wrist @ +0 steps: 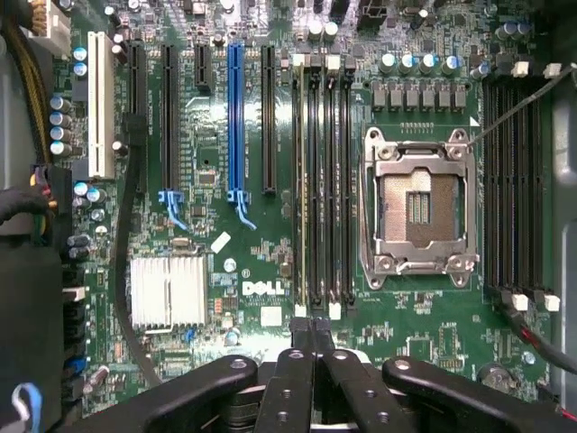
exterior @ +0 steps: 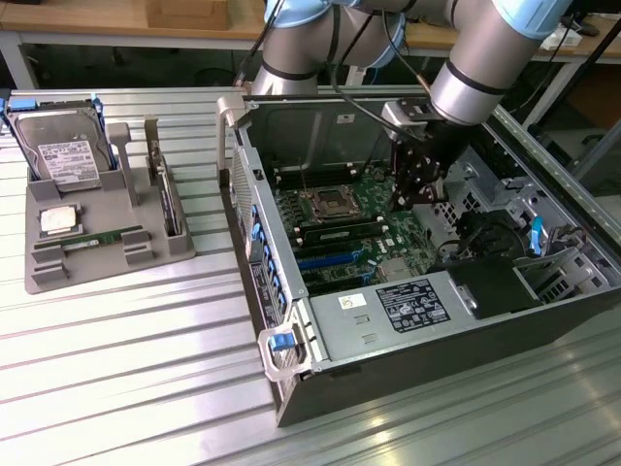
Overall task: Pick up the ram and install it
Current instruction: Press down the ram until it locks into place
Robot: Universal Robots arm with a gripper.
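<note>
Wrist view: gripper closed above ram in slot.

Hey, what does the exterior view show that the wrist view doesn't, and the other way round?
Exterior view: the gray tray holding the ram, hard drive and CPU chip, plus the case's outer wall. Wrist view: the Dell logo and white slot. Both: the CPU socket, memory slots and gripper over the motherboard.
</note>
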